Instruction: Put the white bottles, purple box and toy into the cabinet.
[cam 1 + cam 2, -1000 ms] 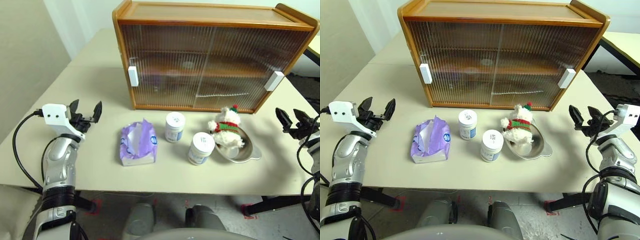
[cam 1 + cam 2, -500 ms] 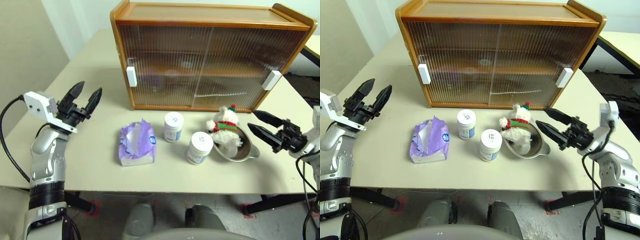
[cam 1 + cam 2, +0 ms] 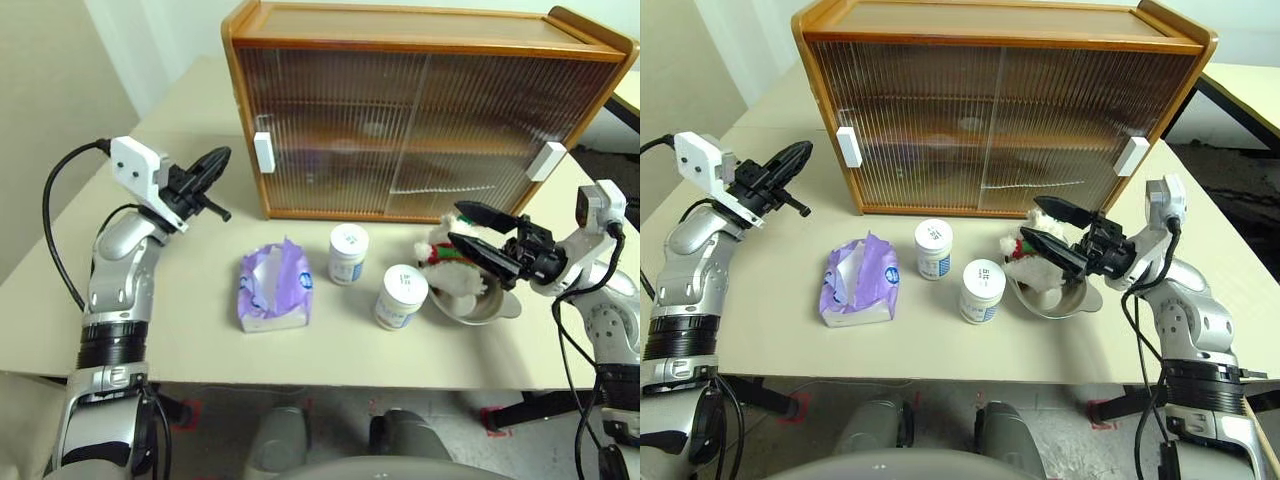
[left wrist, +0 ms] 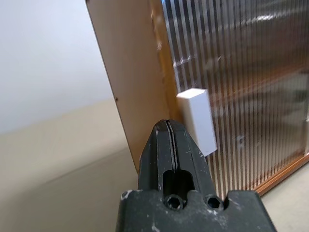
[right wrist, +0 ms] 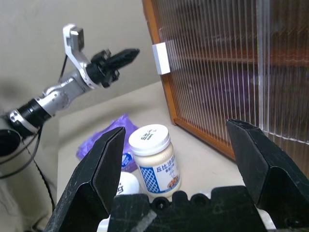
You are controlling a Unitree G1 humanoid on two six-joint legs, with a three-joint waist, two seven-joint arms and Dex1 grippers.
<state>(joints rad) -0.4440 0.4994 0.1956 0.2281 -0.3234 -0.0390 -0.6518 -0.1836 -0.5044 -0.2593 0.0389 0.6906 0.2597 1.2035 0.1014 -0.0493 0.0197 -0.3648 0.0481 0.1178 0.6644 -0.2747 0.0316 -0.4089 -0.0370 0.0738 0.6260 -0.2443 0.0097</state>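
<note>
The left claw [image 3: 213, 160] has snapped closed on nothing and risen toward the cabinet [image 3: 420, 110]; in the left wrist view its pressed-together fingers [image 4: 170, 145] point at the white handle [image 4: 197, 118] on the cabinet's left door. A second ago it stood wide open, lower on the bench [image 3: 180, 300]. The closed tip suggests it will push that handle to slide the door rather than pick anything up.

The right claw [image 3: 1048, 228] has swung in from the far right edge and hangs fully open, just beside the toy [image 3: 440, 250] in the steel bowl [image 3: 465, 305], holding nothing.

Both doors are shut, so nothing can go in yet. The 2 white bottles [image 3: 349, 252] stand near the cabinet's front, and the purple box [image 3: 272, 288] lies to their left, all untouched.
</note>
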